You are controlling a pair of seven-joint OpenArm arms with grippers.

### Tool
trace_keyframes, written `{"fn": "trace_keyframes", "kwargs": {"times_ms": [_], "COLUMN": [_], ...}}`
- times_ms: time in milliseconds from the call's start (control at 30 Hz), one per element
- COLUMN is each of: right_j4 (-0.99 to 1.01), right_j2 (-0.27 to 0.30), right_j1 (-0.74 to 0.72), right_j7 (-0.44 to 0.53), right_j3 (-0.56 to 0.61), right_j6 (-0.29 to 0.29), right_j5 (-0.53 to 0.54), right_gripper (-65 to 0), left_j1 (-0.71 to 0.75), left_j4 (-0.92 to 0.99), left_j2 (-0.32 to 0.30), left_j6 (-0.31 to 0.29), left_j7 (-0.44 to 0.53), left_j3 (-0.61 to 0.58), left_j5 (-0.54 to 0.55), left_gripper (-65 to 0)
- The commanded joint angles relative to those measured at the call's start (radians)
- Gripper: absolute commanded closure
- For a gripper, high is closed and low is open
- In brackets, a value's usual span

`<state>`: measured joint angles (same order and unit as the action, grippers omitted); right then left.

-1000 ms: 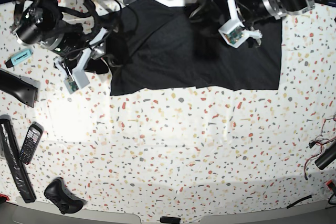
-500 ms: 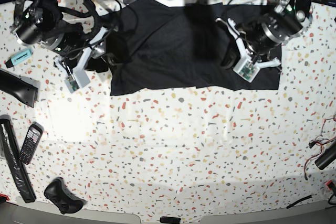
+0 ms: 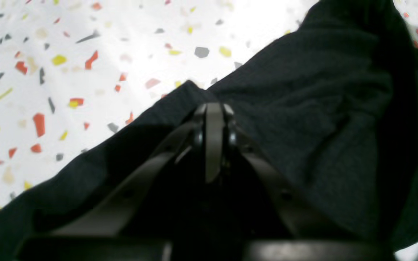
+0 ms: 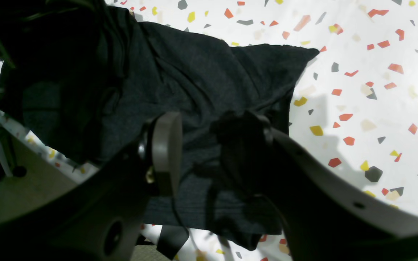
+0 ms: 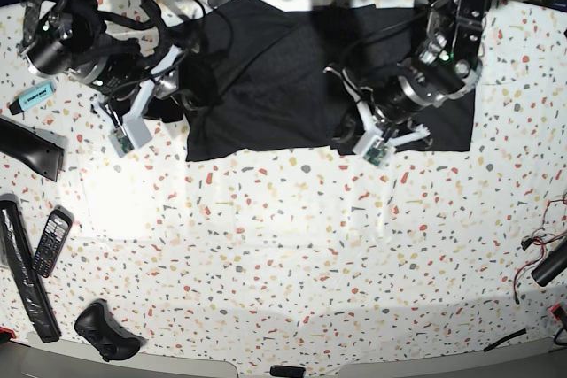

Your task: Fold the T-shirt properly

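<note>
Speckled worktop; T-shirt at far edge. Left claw together, at near hem; grip on cloth unclear. Right claw apart over left sleeve. Risk: missed hem, lopsided fold.

Terrazzo table: black T-shirt flat at far edge; left side: phone, blue marker, poss. game controller.

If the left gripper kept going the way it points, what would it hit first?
The left gripper, shut, points down at the near hem of the T-shirt. It would meet that cloth first, then the table just past the edge. Whether it already touches is unclear.
</note>
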<state>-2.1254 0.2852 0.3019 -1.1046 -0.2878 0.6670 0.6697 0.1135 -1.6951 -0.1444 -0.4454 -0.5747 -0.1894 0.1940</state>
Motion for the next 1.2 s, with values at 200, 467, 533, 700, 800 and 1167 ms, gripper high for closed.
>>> {"fn": "trace_keyframes", "kwargs": {"times_ms": [200,467,533,700,800,1167], "right_j4": [-0.019,-0.019,-0.019,-0.013,0.014,0.212], "right_j2": [0.009,0.009,0.009,0.011,0.014,0.114], "right_j1": [-0.008,-0.008,-0.008,-0.008,-0.008,-0.051], "right_j7": [0.017,0.004,0.004,-0.011,0.027,0.031], "right_j3": [-0.006,-0.007,-0.007,-0.011,-0.043,-0.094], "right_j6": [0.010,0.010,0.010,-0.028,-0.039,-0.040], "right_j5": [0.014,0.014,0.005,-0.107,-0.099,-0.060], "right_gripper": [-26.7,-26.7,-26.7,-26.7,-29.3,-34.3], "left_j1": [-0.097,-0.127,-0.127,-0.122,-0.101,0.043], "left_j4": [0.133,0.102,0.045,-0.082,-0.090,-0.090], "left_j2": [0.000,-0.009,-0.022,-0.092,-0.123,-0.142], "left_j6": [0.002,0.004,0.003,0.014,0.032,0.021], "left_j7": [0.047,0.043,0.024,-0.003,-0.011,0.013], "left_j3": [-0.053,-0.053,-0.053,-0.042,0.005,0.367], "left_j5": [-0.037,0.066,0.100,0.103,0.104,0.194], "left_gripper": [0.0,0.0,0.0,0.0,0.0,-20.4]}}
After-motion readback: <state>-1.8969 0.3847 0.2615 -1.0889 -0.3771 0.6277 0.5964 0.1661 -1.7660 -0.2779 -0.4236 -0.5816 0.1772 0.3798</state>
